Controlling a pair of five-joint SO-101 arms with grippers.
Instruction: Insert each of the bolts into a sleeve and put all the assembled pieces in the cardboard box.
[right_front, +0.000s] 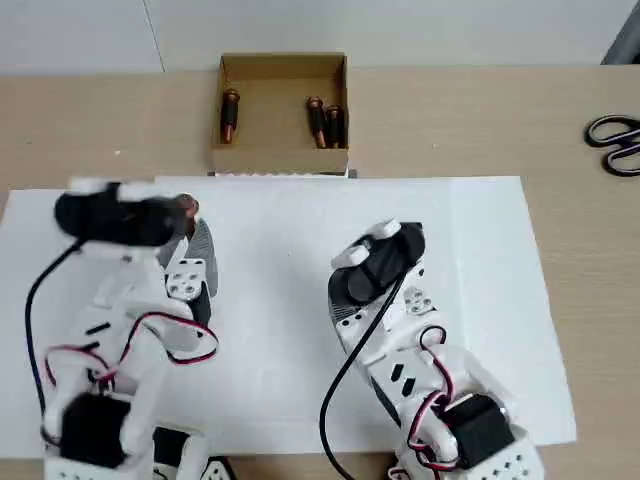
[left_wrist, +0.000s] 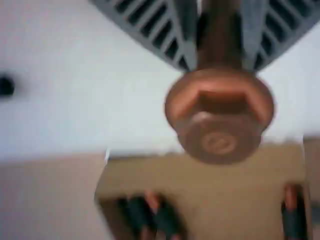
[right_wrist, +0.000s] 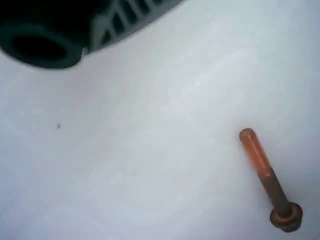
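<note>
Cardboard box holds three assembled pieces; left claw pinches a bolt; right claw's state unclear.

The hex-flange bolt is coppery metal with a soft sheen, set between ribbed grey plastic fingers. In front of the matt brown cardboard box, a smooth matt white paper sheet covers the pale wood-grain table.
</note>
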